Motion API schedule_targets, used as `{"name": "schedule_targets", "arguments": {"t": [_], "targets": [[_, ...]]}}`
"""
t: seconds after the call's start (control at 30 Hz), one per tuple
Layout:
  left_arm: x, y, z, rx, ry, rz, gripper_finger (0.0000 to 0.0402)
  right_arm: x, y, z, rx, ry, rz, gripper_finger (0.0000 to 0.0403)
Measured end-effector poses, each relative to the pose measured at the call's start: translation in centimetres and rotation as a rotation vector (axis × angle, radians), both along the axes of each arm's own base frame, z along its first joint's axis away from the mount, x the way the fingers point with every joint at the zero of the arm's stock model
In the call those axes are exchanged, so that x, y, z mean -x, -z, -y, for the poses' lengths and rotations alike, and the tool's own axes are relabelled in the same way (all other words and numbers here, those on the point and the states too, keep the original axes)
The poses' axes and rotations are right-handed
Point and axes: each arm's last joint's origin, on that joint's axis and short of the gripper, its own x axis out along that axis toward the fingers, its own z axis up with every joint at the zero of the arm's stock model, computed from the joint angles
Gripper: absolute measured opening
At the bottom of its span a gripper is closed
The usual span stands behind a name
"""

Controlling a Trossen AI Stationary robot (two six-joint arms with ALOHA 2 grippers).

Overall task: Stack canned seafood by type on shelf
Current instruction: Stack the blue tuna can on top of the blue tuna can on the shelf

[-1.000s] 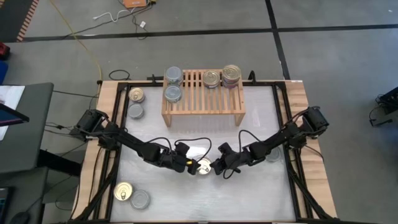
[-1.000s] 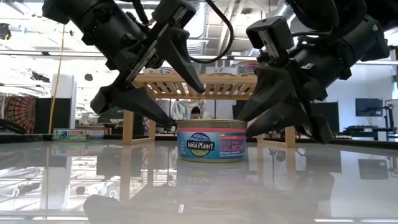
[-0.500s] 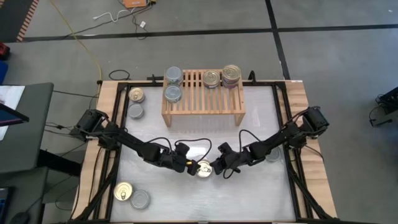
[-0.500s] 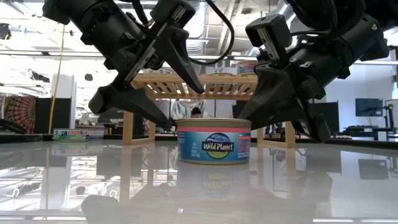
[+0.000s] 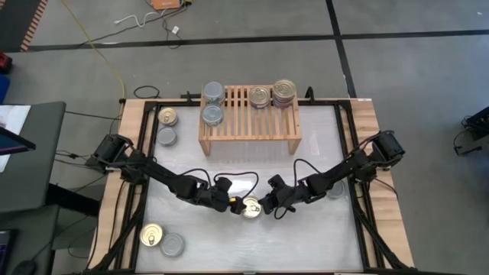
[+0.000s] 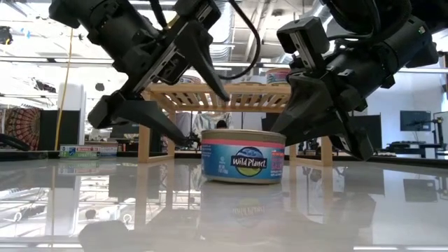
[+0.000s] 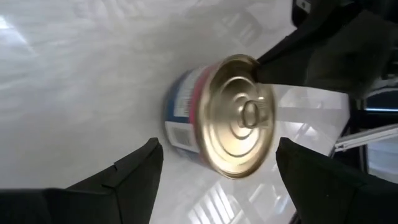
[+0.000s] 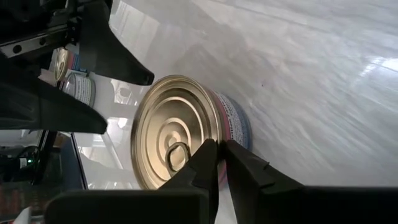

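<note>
A flat round can (image 5: 250, 206) with a gold pull-tab lid and a blue-and-pink label (image 6: 243, 157) stands on its base on the white table, near the middle. My right gripper (image 8: 219, 146) is at the can's right side, shut on its top edge. On the can's left, my left gripper (image 5: 234, 203) stands open; its fingers (image 7: 134, 171) flank the can (image 7: 239, 115) short of it, and no touch shows. The light-wood shelf (image 5: 250, 130) at the far side carries several cans. My right gripper pinches the can's rim (image 8: 212, 127) on the side toward the table's right. One fingertip lies on the gold lid and the other on the outside of the wall. The fingers slant down from the right. The can stands upright with its base on the table.
On the shelf, silver-topped cans (image 5: 213, 103) are at its left and gold-lidded ones (image 5: 284, 92) at its right. Loose cans lie by the table's left edge (image 5: 166, 127), at the near left corner (image 5: 162, 240) and under the right arm (image 5: 335, 189).
The can has turned about on the table, its label swinging sideways in the low view, and has slid a little. My left gripper has rolled slightly about its own line while staying where it was.
</note>
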Motion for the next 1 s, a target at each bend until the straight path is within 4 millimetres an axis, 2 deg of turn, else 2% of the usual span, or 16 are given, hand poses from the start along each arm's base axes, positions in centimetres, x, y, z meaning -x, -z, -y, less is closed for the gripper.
{"name": "schedule_targets", "arguments": {"t": [0.67, 0.87, 1.0], "targets": [[-0.3, -0.3, -0.1, 0.033, 0.013, 0.027, 0.03, 0.4, 0.4, -0.1, -0.007, 0.015, -0.047, 0.0058], [-0.3, -0.3, -0.1, 0.048, 0.002, 0.034, 0.03, 1.2, 1.4, -0.3, -0.01, 0.024, -0.136, 0.0058], [-0.4, -0.4, -0.1, 0.049, 0.001, 0.051, 0.03, 1.2, 1.2, -0.5, -0.02, 0.018, -0.133, 0.0058]]}}
